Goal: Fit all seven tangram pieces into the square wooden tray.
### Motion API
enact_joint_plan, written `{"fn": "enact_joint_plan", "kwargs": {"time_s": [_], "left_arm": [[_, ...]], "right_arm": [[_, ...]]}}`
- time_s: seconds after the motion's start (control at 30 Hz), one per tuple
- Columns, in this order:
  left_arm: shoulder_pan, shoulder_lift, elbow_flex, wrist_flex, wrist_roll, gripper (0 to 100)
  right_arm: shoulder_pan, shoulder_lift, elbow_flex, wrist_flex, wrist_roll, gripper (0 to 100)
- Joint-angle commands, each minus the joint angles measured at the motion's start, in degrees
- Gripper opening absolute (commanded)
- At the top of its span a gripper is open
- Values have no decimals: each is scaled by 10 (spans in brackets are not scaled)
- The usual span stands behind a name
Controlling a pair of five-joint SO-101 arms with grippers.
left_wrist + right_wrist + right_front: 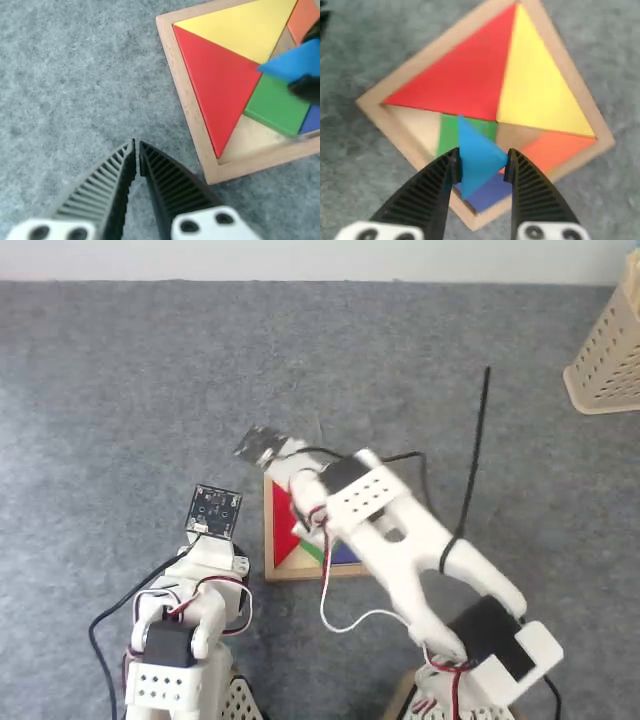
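Tangram tray (410, 73) part filled, light blue triangle (475, 150) held over it

The left gripper (136, 145) hangs over grey carpet (65, 75) just beside the tray's corner, fingers pressed almost together, gripping nothing. In the tray lie the red triangle (465, 75), yellow triangle (535, 90), green piece (449, 135), orange piece (555, 147) and dark blue piece (487, 195), with bare wood beside the green. The right gripper (482, 162) pinches the light blue triangle above them.

Grey table (120, 390) with wooden tray (269, 530), basket (610, 350)
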Motion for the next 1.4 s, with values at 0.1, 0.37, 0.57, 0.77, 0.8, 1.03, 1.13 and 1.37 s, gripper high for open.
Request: {"fn": "enact_joint_plan", "kwargs": {"time_s": [0.1, 0.37, 0.57, 0.77, 0.8, 1.03, 1.13, 1.37], "left_arm": [[-4, -12, -11, 4, 4, 12], [-4, -12, -11, 4, 4, 12], [-4, -12, -11, 4, 4, 12], [-4, -12, -11, 4, 4, 12], [-4, -12, -11, 4, 4, 12], [-4, -12, -11, 4, 4, 12], [-4, -12, -11, 4, 4, 12], [-4, -12, -11, 4, 4, 12]], "right_arm": [[-42, 16, -4, -22, 16, 94], [-57, 31, -2, -23, 39, 91], [-57, 33, 3, -23, 75, 92], [-57, 27, 26, -28, 122, 94], [-57, 27, 31, -33, 127, 94], [-57, 27, 40, -63, 127, 94], [-57, 32, 35, -78, 127, 91], [-55, 33, 23, -75, 211, 91]]}}
